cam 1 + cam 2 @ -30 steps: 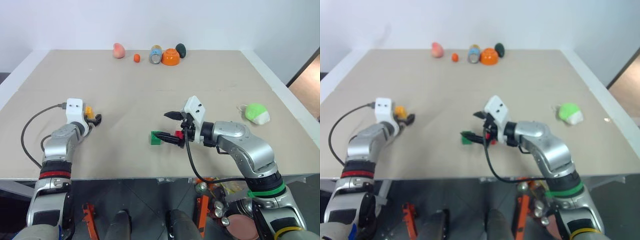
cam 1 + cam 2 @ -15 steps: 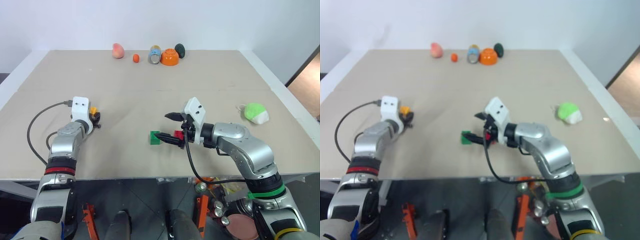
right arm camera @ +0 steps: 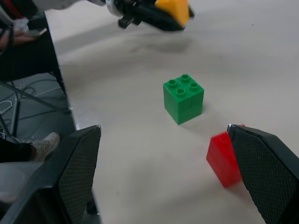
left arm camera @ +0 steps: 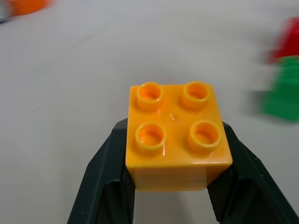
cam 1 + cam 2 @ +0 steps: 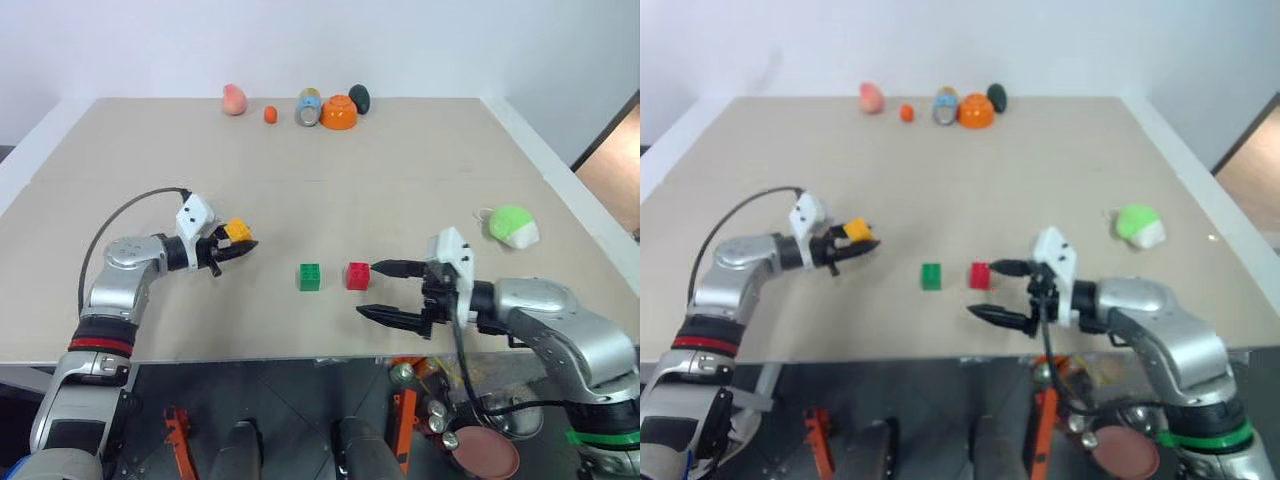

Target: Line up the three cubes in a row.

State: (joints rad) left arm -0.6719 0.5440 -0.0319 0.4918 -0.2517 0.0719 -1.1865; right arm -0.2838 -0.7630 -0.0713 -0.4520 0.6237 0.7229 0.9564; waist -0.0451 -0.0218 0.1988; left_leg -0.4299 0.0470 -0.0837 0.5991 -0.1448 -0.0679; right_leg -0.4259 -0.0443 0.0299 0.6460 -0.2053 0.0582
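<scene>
While the right gripper stands wide open and empty near the table's front edge, green cube and red cube sit side by side just beyond; left, the left gripper clamps the yellow-orange cube (lifted). Fuzzy ball lies right; toys line the far edge.

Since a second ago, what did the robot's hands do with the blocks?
The left gripper shut on the yellow-orange cube, lifted it and swung it right, toward the green cube. The right gripper, open, pulled back from around the red cube, leaving it on the table beside the green one. Both those cubes stayed put, and so did the fuzzy ball and the toys at the far edge.
</scene>
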